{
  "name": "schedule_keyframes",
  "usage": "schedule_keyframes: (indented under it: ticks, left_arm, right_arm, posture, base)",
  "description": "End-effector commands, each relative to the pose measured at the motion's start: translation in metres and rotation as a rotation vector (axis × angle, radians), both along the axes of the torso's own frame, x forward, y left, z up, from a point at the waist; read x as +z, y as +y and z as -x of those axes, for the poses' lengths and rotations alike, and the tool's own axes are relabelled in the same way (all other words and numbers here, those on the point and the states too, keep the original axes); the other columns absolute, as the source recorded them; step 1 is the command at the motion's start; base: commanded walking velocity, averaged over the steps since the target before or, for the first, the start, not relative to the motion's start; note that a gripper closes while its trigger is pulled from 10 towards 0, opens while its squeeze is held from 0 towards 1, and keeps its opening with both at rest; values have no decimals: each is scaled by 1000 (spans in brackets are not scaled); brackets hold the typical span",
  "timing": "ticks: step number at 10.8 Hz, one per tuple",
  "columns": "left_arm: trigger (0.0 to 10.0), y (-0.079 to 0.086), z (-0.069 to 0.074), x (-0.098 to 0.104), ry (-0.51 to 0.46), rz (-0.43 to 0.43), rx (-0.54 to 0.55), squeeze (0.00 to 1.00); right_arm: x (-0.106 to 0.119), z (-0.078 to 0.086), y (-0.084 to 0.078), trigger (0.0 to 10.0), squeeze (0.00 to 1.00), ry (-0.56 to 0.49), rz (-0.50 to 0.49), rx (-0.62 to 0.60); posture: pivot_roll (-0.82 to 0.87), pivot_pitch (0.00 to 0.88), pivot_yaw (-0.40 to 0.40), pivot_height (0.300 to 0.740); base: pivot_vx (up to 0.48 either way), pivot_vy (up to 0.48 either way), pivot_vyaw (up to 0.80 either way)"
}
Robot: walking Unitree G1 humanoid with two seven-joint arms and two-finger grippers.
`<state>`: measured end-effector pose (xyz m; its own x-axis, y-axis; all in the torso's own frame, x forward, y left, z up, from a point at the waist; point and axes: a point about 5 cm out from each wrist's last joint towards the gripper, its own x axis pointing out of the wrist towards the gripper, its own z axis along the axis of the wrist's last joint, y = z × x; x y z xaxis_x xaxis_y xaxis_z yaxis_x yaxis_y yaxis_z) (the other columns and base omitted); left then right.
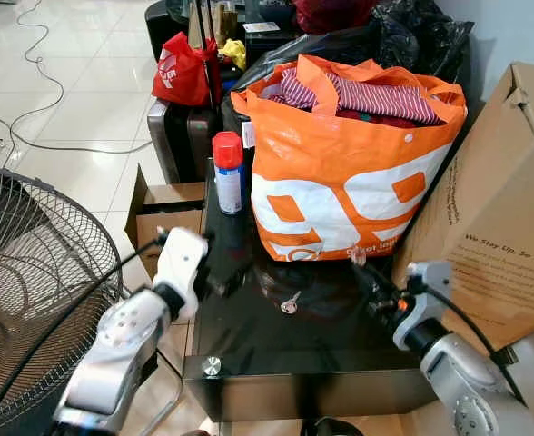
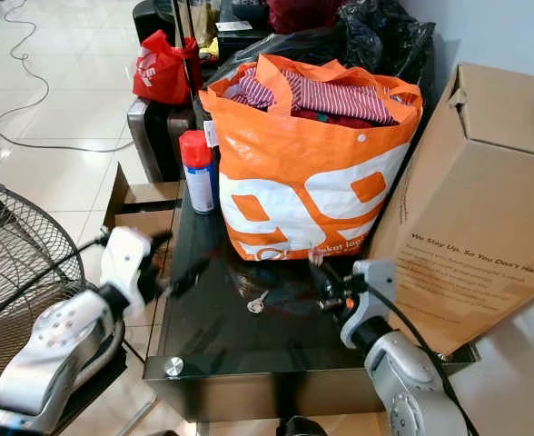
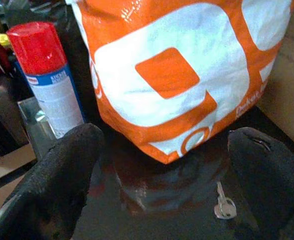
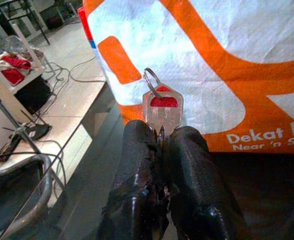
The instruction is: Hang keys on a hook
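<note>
Glossy black desk (image 1: 340,336) before the orange bag (image 1: 349,173): right tool (image 4: 159,132) pinches a key (image 4: 162,105) upright by its blade, ring topmost, while the gaping left tool (image 3: 157,165) frames another key (image 3: 224,205) just ahead, no hook visible.

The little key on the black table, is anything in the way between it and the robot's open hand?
Nothing visible blocks it. The key lies flat on the bare glass table, just ahead of the left gripper's open jaws. The orange bag stands just behind it, not in the way.
</note>
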<state>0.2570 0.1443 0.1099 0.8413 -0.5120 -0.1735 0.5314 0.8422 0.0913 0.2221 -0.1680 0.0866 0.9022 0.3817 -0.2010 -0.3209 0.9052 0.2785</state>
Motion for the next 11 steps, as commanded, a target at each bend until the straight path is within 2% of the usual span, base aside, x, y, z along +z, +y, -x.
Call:
schedule_keyframes:
  ticks: [1, 3, 4, 8, 10, 11]
  left_arm:
    - [10000, 3, -1, 0, -6, -17, 25, 0]
    - [10000, 4, 0, 0, -14, -18, 68, 0]
    - [10000, 4, 1, 1, -20, -36, 69, 0]
    - [10000, 1, -2, -2, -15, -59, 48, 0]
    - [10000, -1, -5, -3, -14, -61, 42, 0]
    - [10000, -2, -6, -3, -15, -62, 41, 0]
  right_arm:
    - [3, -1, -1, 0, 0, 4, -4, -17]
    - [7, -3, 0, 0, 0, 7, 64, -30]
    - [9, -4, -5, 10000, 0, 8, 105, -62]
    - [11, -4, -14, 10000, 0, 9, 148, -137]
    - [12, -6, -16, 10000, 0, -1, 170, -165]
    - [13, -7, -16, 10000, 0, -12, 210, -174]
  posture:
    - [-76, 0, 13, 740]
    - [-71, 0, 4, 740]
    - [-69, 0, -10, 740]
    - [-95, 0, 17, 740]
    - [-103, 0, 24, 740]
    - [-105, 0, 24, 740]
  base:
    - [0, 0, 0]
    - [0, 0, 0]
    - [0, 0, 0]
    - [0, 0, 0]
    - [-255, 0, 0]
    - [-266, 0, 0]
